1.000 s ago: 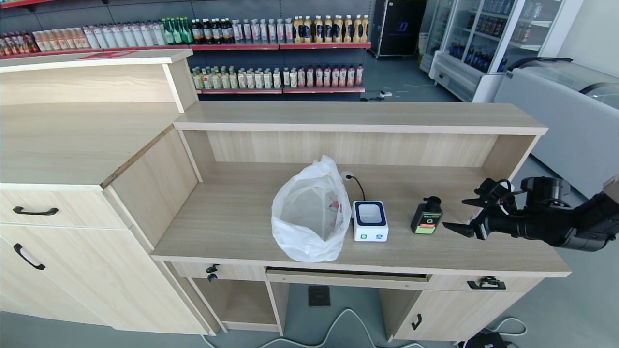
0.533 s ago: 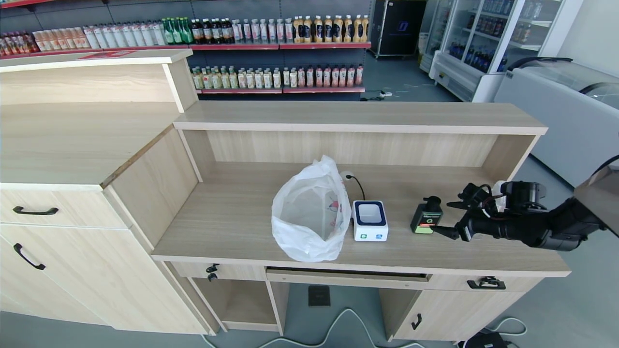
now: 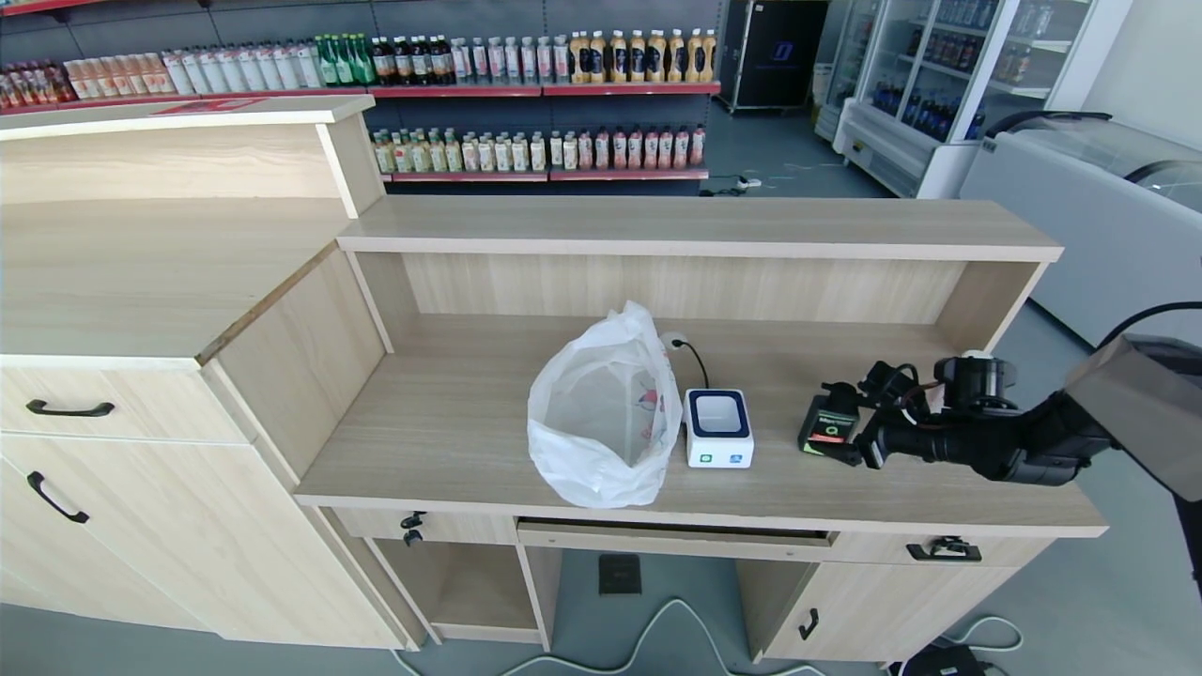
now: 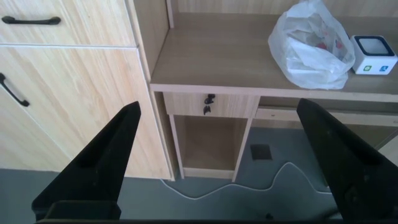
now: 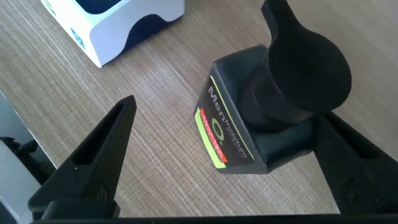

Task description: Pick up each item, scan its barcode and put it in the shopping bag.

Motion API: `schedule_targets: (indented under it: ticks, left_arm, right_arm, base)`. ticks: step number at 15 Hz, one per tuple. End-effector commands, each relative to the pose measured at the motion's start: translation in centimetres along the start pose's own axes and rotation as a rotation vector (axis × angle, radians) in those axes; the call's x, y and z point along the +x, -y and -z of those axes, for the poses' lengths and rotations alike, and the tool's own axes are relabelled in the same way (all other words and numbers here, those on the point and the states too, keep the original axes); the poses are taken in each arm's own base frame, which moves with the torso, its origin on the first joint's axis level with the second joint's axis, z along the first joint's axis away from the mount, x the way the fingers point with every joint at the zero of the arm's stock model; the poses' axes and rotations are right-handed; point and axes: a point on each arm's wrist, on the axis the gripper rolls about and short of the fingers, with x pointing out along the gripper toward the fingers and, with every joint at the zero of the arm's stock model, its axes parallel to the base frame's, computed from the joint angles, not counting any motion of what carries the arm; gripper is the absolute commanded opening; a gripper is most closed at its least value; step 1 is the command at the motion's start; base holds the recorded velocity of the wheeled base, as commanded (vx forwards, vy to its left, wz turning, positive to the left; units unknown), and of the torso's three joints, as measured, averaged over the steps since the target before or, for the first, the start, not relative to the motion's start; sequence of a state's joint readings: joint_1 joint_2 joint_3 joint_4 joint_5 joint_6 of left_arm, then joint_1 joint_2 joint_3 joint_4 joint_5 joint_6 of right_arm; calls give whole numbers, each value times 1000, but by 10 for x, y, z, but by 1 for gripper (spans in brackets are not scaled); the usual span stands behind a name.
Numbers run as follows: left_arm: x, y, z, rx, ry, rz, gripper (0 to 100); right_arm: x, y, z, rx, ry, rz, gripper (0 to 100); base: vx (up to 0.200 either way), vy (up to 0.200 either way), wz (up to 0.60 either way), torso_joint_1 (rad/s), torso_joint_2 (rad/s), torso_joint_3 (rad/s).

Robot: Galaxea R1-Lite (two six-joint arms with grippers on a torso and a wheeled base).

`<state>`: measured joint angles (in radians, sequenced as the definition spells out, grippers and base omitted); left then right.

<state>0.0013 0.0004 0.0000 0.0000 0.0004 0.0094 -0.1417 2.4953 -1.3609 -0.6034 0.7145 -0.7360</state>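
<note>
The shop counter (image 3: 451, 422) of pale wood stands before shelves (image 3: 526, 89) of bottled drinks, with glass-door coolers (image 3: 939, 75) in the room behind. In the head view we take the white scanner (image 3: 719, 430) on the counter's lower top as our marker. Just beside the scanner, on the robot's left, is the white shopping bag (image 3: 601, 413), upright with its mouth open. A black cable (image 3: 695, 361) runs from behind the scanner toward the counter's back wall. On the robot's right of the scanner, near it but apart, stands the bottle (image 3: 823, 434), dark with a black cap and a green-and-red label. The right gripper (image 3: 839, 422) is at the bottle on the side away from the scanner. It is spread open, one finger behind the bottle and one in front.

In the left wrist view we find the left gripper (image 4: 219, 107) well apart from the scanner (image 4: 373, 53), held out before the counter's front. Its two dark fingers (image 4: 99, 168) are parted wide with nothing between them. The bag (image 4: 311, 46) sits against the scanner, and a drawer (image 4: 211, 104) with a key in its lock lies under the counter top, on the bag's side of the scanner.

In the right wrist view the bottle (image 5: 249, 137) stands upright between the released gripper's fingers (image 5: 93, 162). We cannot tell whether either finger touches it. A corner of the scanner (image 5: 118, 25) sits near the bottle on the wood.
</note>
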Motion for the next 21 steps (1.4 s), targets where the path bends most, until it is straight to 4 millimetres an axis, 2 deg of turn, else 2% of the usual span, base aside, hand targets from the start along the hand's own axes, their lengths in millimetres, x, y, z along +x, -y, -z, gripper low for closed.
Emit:
schedule_targets:
  ticks: [1, 7, 8, 11, 14, 16, 17, 18, 19, 20, 21]
  left_arm:
    - [0, 0, 0, 0, 0, 0, 100]
    - [0, 0, 0, 0, 0, 0, 100]
    - [0, 0, 0, 0, 0, -1, 100]
    - [0, 0, 0, 0, 0, 0, 100]
    - [0, 0, 0, 0, 0, -1, 100]
    - [0, 0, 0, 0, 0, 0, 100]
    - [0, 0, 0, 0, 0, -1, 100]
    - [0, 0, 0, 0, 0, 0, 100]
    - [0, 0, 0, 0, 0, -1, 100]
    - [0, 0, 0, 0, 0, 0, 100]
    - [0, 0, 0, 0, 0, 0, 100]
  right_arm:
    - [5, -1, 3, -1, 0, -6, 100]
    - [20, -4, 3, -18, 25, -33, 100]
    - [20, -4, 4, -20, 28, -35, 0]
    - [22, -7, 6, -19, 23, -41, 0]
    - [18, -4, -2, -37, 34, -29, 0]
    - [9, 1, -19, -79, 56, 0, 0]
    - [-1, 7, -37, -125, 85, 33, 0]
    - [-15, 9, -57, -164, 97, 66, 0]
    - [-43, 3, -83, -217, 79, 119, 0]
    - [-73, -3, -99, -258, 55, 167, 0]
    - [-117, -12, -109, -293, -18, 260, 0]
  base:
    - [0, 0, 0, 0, 0, 0]
    - [0, 0, 0, 0, 0, 0]
    - [0, 0, 0, 0, 0, 0]
    - [0, 0, 0, 0, 0, 0]
    - [0, 0, 0, 0, 0, 0]
    - [0, 0, 0, 0, 0, 0]
    - [0, 0, 0, 0, 0, 0]
    - [0, 0, 0, 0, 0, 0]
    - [0, 0, 0, 0, 0, 0]
    - [0, 0, 0, 0, 0, 0]
    - [0, 0, 0, 0, 0, 0]
